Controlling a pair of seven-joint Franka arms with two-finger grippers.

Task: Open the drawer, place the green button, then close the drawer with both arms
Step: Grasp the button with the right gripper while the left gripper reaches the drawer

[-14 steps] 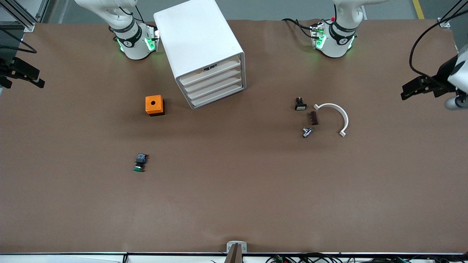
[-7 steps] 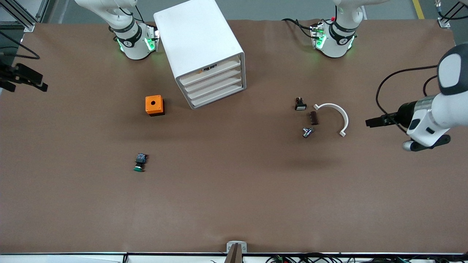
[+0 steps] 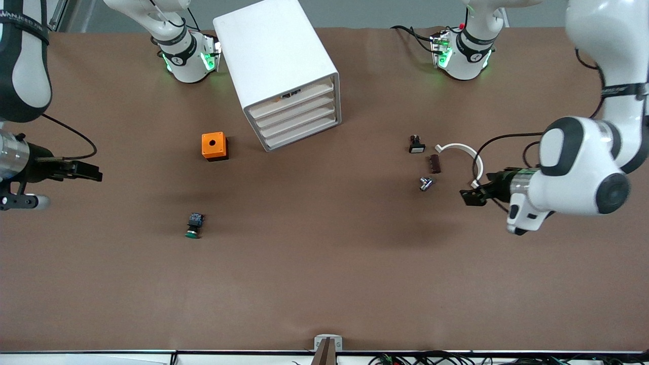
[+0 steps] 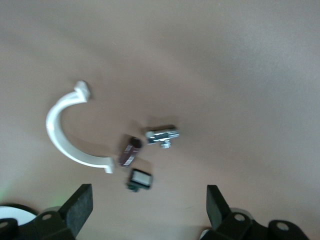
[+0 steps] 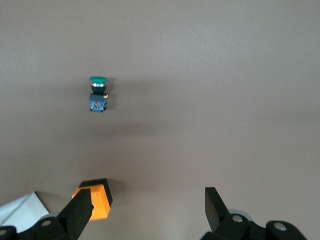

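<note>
The right gripper (image 3: 96,176) had swung in, fingers apart, toward the button (image 3: 193,226), which lay nearer the camera than the orange box (image 3: 214,146). The drawer (image 3: 299,120) probably stayed shut. The left gripper (image 3: 466,196), also open, had advanced over the white clip (image 3: 469,157).

The right arm (image 3: 23,66) is cut off by the front view's edge, so its run back to the base is not traceable — only the forearm and the right gripper (image 3: 94,174) show. The left arm (image 3: 598,101) likewise leaves the frame at the top corner. In both wrist views the fingers (image 4: 77,207) (image 5: 80,210) show only as tips, their bodies cropped away. The white cabinet (image 3: 276,66) is clipped along the top edge, and its drawer (image 3: 299,119) (third from the top) shows only a thin front strip — contents hidden, handle slot too small to make out. The orange box (image 5: 95,200) is partly hidden by a finger in the right wrist view.
</note>
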